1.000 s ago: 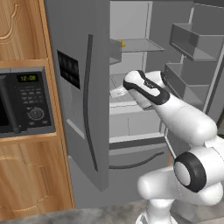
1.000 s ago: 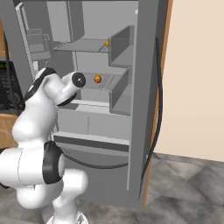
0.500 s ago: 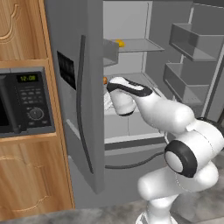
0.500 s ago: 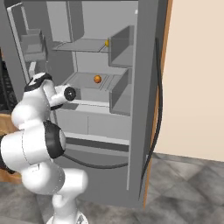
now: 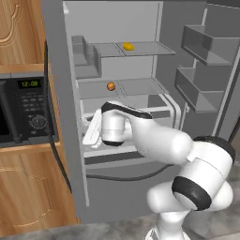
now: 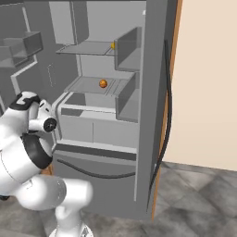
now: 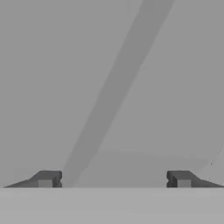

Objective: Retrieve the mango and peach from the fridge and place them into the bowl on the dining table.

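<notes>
The fridge [image 5: 117,23] stands with both doors open. A yellow-orange mango [image 5: 127,46] lies on its upper shelf, half hidden by a door bin in the right base view [image 6: 113,45]. The small red-orange peach [image 5: 111,86] [image 6: 102,84] sits on the middle shelf. My gripper [image 5: 90,135] is low at the fridge's left side, below the peach and close to the left door's inner face. In the hand view my gripper [image 7: 113,180] is open, its fingertips [image 7: 46,179] wide apart, with nothing between them and a plain grey surface ahead. The bowl and dining table are out of view.
A black microwave [image 5: 23,112] sits in the wooden cabinet left of the fridge. The left door [image 5: 61,93] stands edge-on beside my hand. Grey bins [image 5: 206,56] jut from the right door. Drawers [image 6: 97,127] lie under the shelves. A beige wall [image 6: 208,83] is at the right.
The left fridge door has swung wider, so more of the fridge interior shows. My arm has swung left and down from the shelf area to the left door side. The fruits stay put.
</notes>
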Available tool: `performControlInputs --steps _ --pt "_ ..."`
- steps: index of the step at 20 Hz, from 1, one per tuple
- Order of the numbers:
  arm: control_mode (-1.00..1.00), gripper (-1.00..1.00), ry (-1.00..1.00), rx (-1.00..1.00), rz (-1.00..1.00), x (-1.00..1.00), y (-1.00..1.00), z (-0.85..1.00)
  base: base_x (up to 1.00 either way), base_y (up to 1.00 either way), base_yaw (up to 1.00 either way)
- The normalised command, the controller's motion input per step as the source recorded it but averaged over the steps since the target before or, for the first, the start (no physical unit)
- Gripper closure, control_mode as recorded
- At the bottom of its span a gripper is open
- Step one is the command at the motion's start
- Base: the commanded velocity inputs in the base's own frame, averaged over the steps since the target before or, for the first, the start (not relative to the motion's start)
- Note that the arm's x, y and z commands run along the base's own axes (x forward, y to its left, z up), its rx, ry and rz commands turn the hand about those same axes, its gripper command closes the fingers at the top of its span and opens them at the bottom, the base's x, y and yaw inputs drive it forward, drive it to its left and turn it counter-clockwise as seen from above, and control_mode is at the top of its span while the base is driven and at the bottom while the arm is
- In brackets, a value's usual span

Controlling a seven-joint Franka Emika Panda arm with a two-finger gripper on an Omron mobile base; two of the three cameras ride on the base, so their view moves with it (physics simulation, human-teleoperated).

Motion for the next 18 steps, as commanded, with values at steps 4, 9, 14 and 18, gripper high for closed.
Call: performControlInputs --steps 4,9,14,18 --pt "-1.00 -1.00 -0.34 -0.17 0.02 -0.29 0.72 0.57 0.00 0.00 0.00" --pt "-1.00 -1.00 -0.01 -0.13 0.00 -0.23 -0.77 1.00 0.00 0.00 0.00" --pt "-1.00 -1.00 0.07 -0.13 0.00 -0.04 -1.00 1.00 0.00 0.00 0.00" --pt "-1.00 -1.00 0.21 -0.11 0.00 -0.07 -1.00 0.96 0.00 0.00 0.00"
